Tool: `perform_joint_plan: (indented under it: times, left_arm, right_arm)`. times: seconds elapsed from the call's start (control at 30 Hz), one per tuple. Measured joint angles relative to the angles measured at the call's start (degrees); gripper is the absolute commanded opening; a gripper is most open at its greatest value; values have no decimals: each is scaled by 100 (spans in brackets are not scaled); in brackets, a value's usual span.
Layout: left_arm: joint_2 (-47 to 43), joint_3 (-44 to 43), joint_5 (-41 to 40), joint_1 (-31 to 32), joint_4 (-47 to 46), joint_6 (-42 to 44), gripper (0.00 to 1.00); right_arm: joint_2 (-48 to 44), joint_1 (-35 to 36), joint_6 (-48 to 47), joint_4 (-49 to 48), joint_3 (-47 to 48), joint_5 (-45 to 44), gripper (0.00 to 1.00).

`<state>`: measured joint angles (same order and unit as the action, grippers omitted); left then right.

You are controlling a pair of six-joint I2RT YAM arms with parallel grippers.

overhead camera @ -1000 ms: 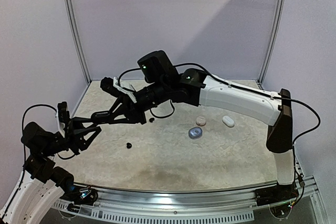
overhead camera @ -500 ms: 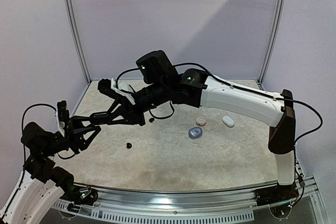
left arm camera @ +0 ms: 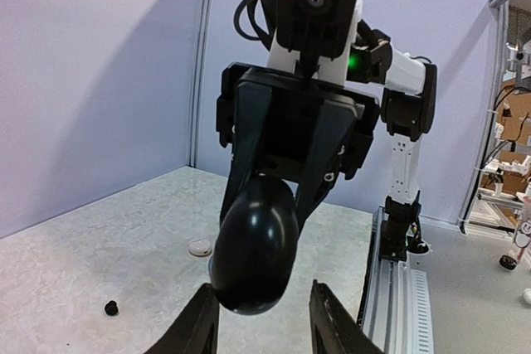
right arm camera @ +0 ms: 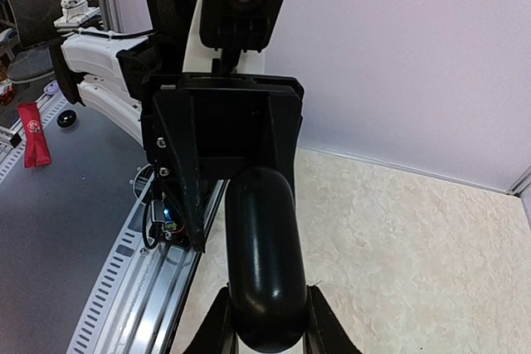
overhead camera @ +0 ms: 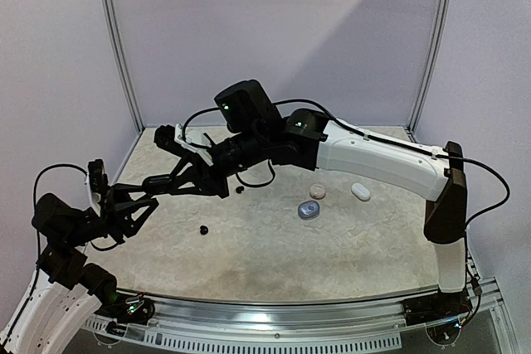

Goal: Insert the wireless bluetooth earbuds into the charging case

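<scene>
A glossy black pebble-shaped charging case [left arm camera: 257,242] hangs in mid-air between the two arms, lid closed. My right gripper [right arm camera: 265,325] is shut on it, a finger pressed to each side. My left gripper [left arm camera: 265,321] faces it from the opposite side. Its jaws stand apart around the case's lower end, the left finger close against the case and a gap at the right finger. In the top view the two grippers meet at the back left, left gripper [overhead camera: 209,173] against right gripper [overhead camera: 224,157]. Two black earbuds [overhead camera: 203,230] [overhead camera: 240,190] lie on the table.
Three more cases lie right of centre: a beige case [overhead camera: 318,191], a white case [overhead camera: 360,191] and a blue-grey case [overhead camera: 309,210]. The back and side walls enclose the table, and a metal rail [overhead camera: 274,321] runs along its near edge.
The left wrist has stayed at the meeting point. The right arm and the black case have stayed in place.
</scene>
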<state>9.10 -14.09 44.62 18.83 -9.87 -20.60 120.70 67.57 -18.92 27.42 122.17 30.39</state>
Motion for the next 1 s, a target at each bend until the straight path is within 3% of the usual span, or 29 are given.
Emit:
perform_joint_plan:
  times: [0.43, 0.53, 0.7, 0.87, 1.0]
  left_arm:
    - [0, 0, 20, 0, -17, -46, 33]
    - [-2, 0, 22, 0, -22, -48, 25]
    - [-4, 2, 39, 0, -44, -24, 24]
    - [-4, 2, 87, 0, -48, -20, 0]
    - [-4, 2, 90, 0, -46, 2, 0]
  right_arm:
    - [68, 42, -85, 96, 48, -9, 0]
    - [98, 52, -87, 122, 79, -7, 0]
    - [111, 57, -68, 166, 122, 11, 0]
    - [111, 57, -63, 173, 131, 15, 0]
    - [111, 57, -50, 173, 133, 11, 41]
